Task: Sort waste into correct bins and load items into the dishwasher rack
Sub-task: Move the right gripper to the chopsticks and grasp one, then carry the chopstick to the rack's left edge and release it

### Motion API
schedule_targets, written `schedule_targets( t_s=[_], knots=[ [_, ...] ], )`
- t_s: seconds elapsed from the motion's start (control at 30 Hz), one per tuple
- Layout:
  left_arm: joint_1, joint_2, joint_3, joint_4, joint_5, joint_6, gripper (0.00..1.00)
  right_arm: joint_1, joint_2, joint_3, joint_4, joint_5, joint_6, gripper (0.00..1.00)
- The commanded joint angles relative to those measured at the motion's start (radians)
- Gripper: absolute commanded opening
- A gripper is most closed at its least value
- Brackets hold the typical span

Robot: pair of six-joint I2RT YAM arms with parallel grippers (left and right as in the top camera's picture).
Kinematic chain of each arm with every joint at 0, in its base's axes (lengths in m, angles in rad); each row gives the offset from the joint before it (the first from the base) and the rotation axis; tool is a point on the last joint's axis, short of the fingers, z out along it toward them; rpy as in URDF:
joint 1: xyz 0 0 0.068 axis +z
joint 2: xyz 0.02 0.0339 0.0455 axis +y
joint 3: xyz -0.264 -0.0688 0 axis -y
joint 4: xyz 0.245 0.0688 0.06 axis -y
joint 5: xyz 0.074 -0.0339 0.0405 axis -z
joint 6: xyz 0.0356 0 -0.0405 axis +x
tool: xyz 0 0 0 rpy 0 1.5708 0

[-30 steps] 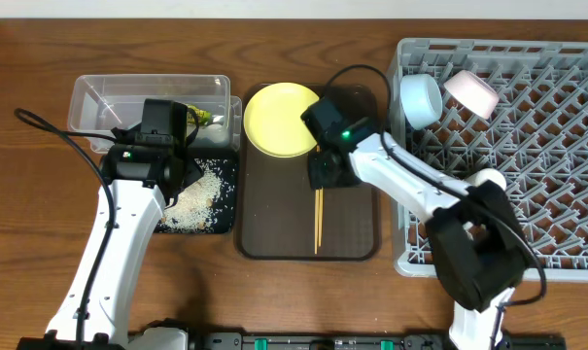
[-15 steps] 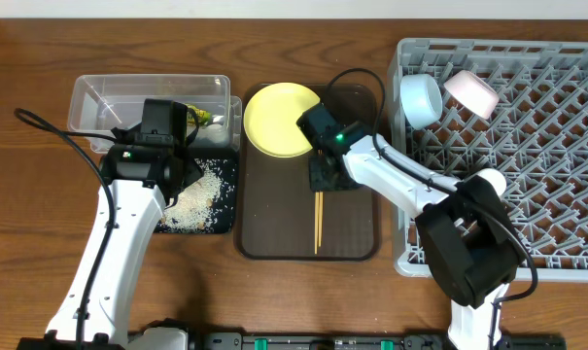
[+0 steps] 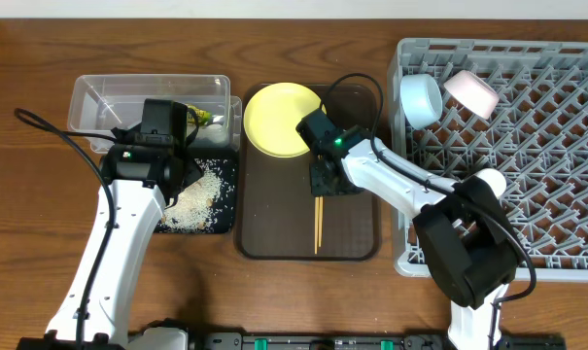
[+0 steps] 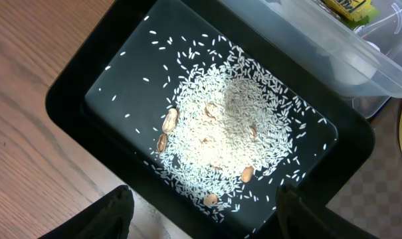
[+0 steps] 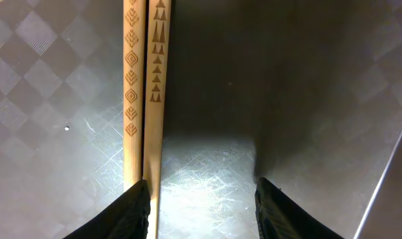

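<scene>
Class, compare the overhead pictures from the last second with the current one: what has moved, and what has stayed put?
The right gripper edged slightly left and toward the table's near edge, over the top end of the chopsticks on the dark brown tray. Its jaws are open and grip nothing. The left gripper, yellow plate, rice and both bowls stayed put.

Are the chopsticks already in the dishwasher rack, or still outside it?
Outside. The chopsticks lie side by side on the dark brown tray, left of the dishwasher rack.

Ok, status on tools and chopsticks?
Left tool open over rice in black tray. Right tool open over chopsticks on brown tray, sticks off-centre. Nothing blocking.
</scene>
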Motion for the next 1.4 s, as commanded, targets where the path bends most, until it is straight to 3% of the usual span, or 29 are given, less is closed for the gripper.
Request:
schedule_targets(
  t_s=[0.0,0.47,0.5,0.57,0.67,1.0,1.37],
  knots=[
    [0.005,0.001,0.005,0.001,-0.005,-0.016,0.71,0.01,0.018,-0.032,0.001,0.019,0.021,0.49],
    [0.005,0.001,0.005,0.001,-0.005,-0.016,0.72,0.002,0.017,-0.039,0.04,0.019,0.019,0.47],
    [0.005,0.001,0.005,0.0,-0.005,-0.016,0.71,0.002,0.017,-0.039,0.041,0.019,0.02,0.43],
    [0.005,0.001,0.005,0.0,-0.005,-0.016,0.71,0.002,0.017,-0.039,0.04,0.019,0.019,0.2],
    [0.005,0.001,0.005,0.0,-0.005,-0.016,0.71,0.002,0.017,-0.039,0.034,0.018,0.02,0.02],
    [0.005,0.001,0.005,0.0,-0.005,-0.016,0.71,-0.014,-0.024,-0.037,-0.002,0.016,0.019,0.01],
    [0.005,0.001,0.005,0.001,-0.005,-0.016,0.71,-0.196,-0.355,-0.037,-0.056,0.015,-0.186,0.01]
  ],
)
